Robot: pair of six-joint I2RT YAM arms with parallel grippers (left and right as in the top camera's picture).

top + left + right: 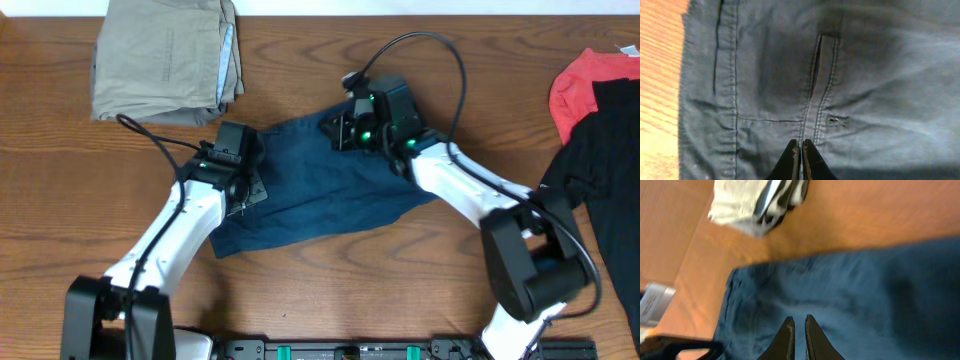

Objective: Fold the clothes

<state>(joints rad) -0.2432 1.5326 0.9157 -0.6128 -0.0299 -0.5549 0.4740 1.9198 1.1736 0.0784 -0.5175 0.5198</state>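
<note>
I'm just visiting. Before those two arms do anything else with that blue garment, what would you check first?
1. Fingers of the left gripper closed at the seam of the blue garment: ok.
2. The left gripper really pinching cloth: cannot tell.
3. The right gripper over the garment, gripping it: cannot tell.
4. Garment wholly on the table: ok.
5. The khaki pile apart from the garment: ok.

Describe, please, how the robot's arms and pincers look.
The left arm and right arm have white tubular links and black joints, each trailing a thin black cable. Small green lights glow on the right wrist. The left pincer and right pincer have slim, dark, tapered fingers.
</note>
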